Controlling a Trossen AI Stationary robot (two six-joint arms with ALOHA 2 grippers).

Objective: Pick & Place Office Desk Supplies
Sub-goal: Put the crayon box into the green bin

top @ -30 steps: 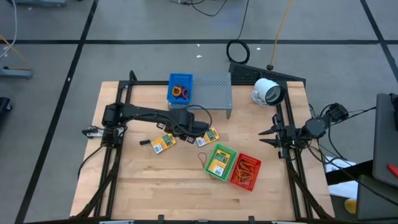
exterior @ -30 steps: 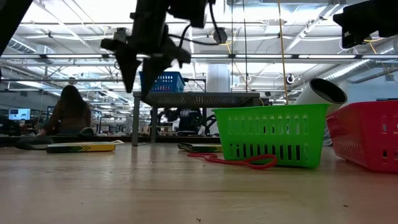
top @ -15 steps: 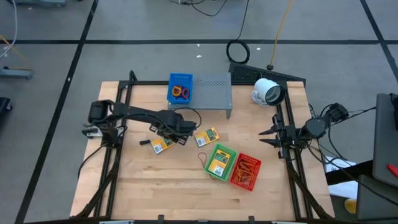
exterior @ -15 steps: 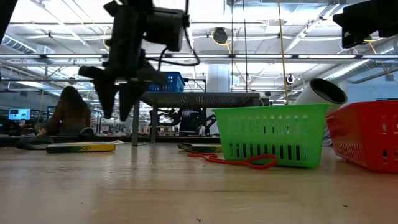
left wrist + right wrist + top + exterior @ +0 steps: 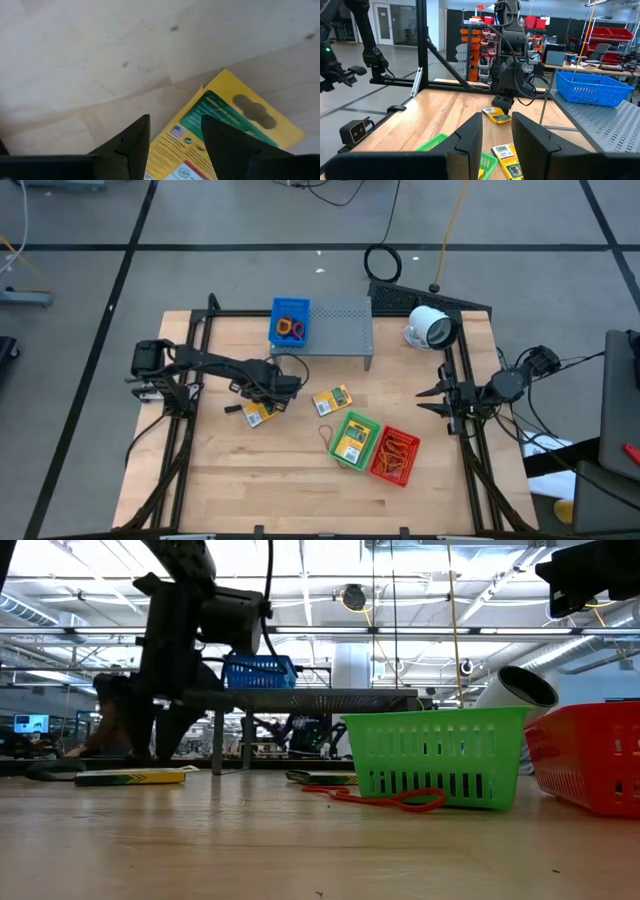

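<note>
My left gripper (image 5: 172,150), fingers spread and empty, hovers over the flat yellow green-labelled packet (image 5: 259,413) lying on the wooden tabletop (image 5: 250,480), left of the green plastic basket (image 5: 350,440). Probably off-centre: closing could skid it away.

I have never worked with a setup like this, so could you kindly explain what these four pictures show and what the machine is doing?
It is a two-armed robot at a wooden table. One picture looks down from above, one looks level across the tabletop, and two come from cameras on the wrists. The left gripper hangs open just over a yellow packet and holds nothing yet. The right gripper waits open at the table's right edge. A second packet lies near the middle, a third sits in the green basket, and rubber bands fill the red basket. A blue basket stands on a grey shelf, beside a white round device.
</note>
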